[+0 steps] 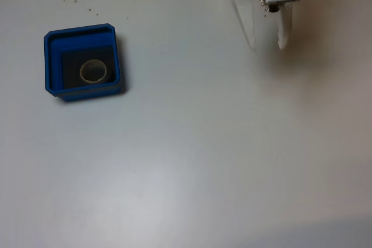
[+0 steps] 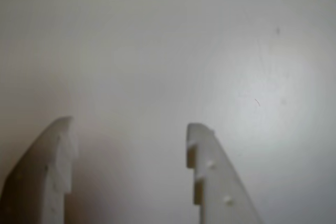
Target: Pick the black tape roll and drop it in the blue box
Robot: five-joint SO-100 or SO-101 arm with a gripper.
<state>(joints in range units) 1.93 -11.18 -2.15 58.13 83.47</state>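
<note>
Tape roll (image 1: pixel 93 71) lies flat inside the box (image 1: pixel 52 62), left on the surface (image 1: pixel 192 161). Gripper (image 1: pixel 267 43) well apart at top right, jaws parted, empty.

The fixed view looks steeply down on the pale table (image 1: pixel 192 161) from some way above. The wrist view sits close over it, seemingly sharing bare tabletop.

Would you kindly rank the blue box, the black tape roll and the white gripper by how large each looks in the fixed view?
1. The blue box, largest.
2. The gripper; it is cut off by the top edge and may sit nearer the camera, so this rank is unsure.
3. The black tape roll, smallest, lying inside the box.
</note>
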